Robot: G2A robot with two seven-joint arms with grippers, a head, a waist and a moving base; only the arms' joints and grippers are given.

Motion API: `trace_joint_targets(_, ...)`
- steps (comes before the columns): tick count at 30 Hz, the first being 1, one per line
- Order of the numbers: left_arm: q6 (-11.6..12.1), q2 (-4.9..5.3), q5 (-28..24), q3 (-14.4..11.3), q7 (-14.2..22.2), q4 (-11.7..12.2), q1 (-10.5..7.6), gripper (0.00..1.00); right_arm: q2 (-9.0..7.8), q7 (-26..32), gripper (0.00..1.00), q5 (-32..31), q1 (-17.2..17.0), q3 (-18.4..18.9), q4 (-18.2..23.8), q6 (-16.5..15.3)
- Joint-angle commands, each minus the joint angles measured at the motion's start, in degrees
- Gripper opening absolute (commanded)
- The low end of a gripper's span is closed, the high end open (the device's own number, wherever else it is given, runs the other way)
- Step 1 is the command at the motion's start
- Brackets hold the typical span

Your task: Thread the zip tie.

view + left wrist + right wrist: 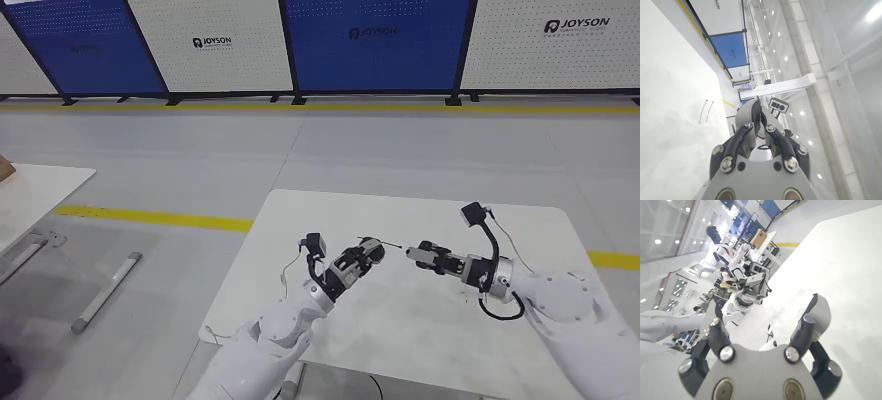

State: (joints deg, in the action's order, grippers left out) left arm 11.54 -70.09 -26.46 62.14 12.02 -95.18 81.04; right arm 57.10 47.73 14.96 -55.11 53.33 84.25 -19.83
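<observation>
A thin black zip tie (390,243) sticks out of my left gripper (372,247), which is shut on it above the middle of the white table (400,330). In the left wrist view the fingers (755,111) are pressed together and the tie's tip (757,97) pokes out beyond them. My right gripper (414,251) hovers just right of the tie's free end, pointing at the left gripper. In the right wrist view it (764,308) is open with nothing between its fingers (818,306), and the left gripper (753,289) shows farther off.
Two more thin ties (704,111) lie side by side on the table. The table's far edge (400,193) borders grey floor with a yellow line. A second white table (35,195) stands at the left, with a metal bar (105,292) on the floor.
</observation>
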Motion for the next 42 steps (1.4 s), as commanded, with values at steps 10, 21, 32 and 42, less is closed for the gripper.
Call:
trace_joint_targets(10,-0.42,0.05,-0.68,1.3,-1.68,-0.23,0.42,0.0,1.17,-0.86,1.0,-1.41,1.84,-1.72,-1.57,0.35)
trace_joint_targets(21,-1.17,0.21,-2.85,2.12,2.41,-0.52,1.14,0.0,1.55,1.89,0.4,1.9,0.48,0.32,-0.82,0.35)
trace_joint_targets(32,-0.05,0.23,-1.63,2.22,2.96,-1.43,2.28,0.0,2.59,3.64,0.04,2.26,1.28,-0.14,-2.99,0.35)
trace_joint_targets(42,0.15,0.39,-0.2,2.39,3.88,-2.39,3.32,0.0,3.33,4.05,0.0,1.96,2.04,-0.46,-3.82,0.58)
